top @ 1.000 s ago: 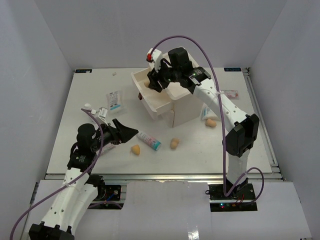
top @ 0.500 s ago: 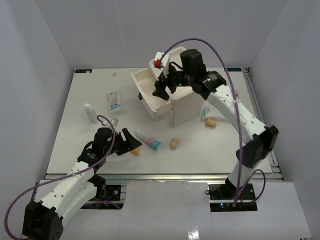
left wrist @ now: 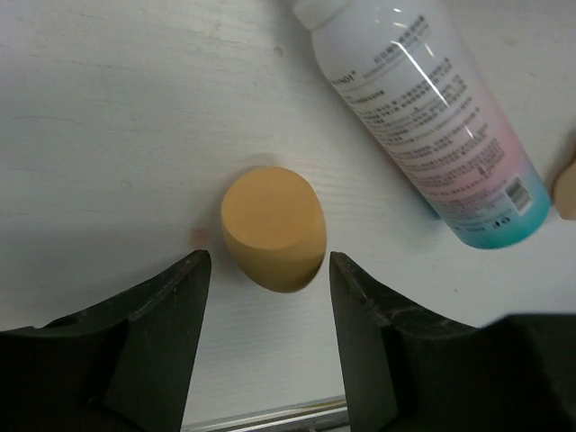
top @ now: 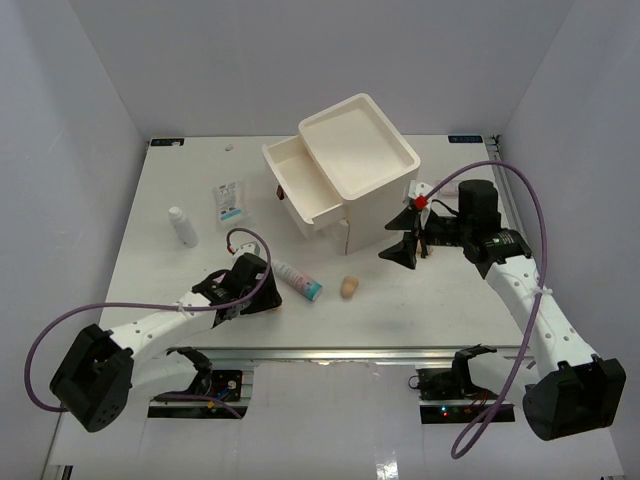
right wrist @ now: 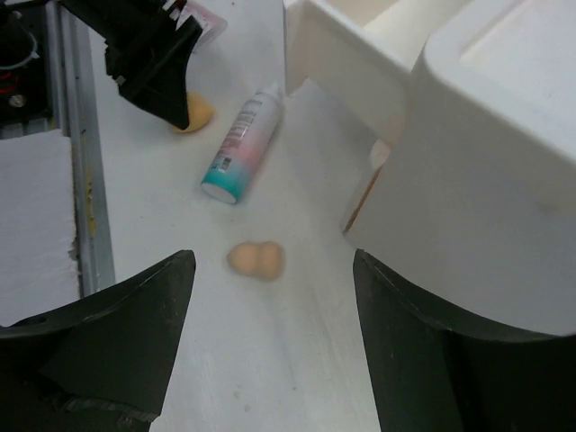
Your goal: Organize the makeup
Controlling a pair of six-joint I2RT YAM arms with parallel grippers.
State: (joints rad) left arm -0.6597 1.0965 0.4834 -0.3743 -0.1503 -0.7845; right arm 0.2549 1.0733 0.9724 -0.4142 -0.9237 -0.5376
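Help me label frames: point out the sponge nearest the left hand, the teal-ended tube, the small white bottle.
Sponge (left wrist: pixel 273 227), left wrist view, rounded top.
Teal-ended tube (left wrist: pixel 423 117), left wrist view, printed barrel.
Small white bottle (top: pixel 184 230), top view, body.

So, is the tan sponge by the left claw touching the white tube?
Apart. The left wrist view shows bare table between the sponge and the tube.

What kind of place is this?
Probably a robot lab's test booth, not a home: a left arm and right arm bolted to a white table, plain walls close around it, purple cables looping off the arms.
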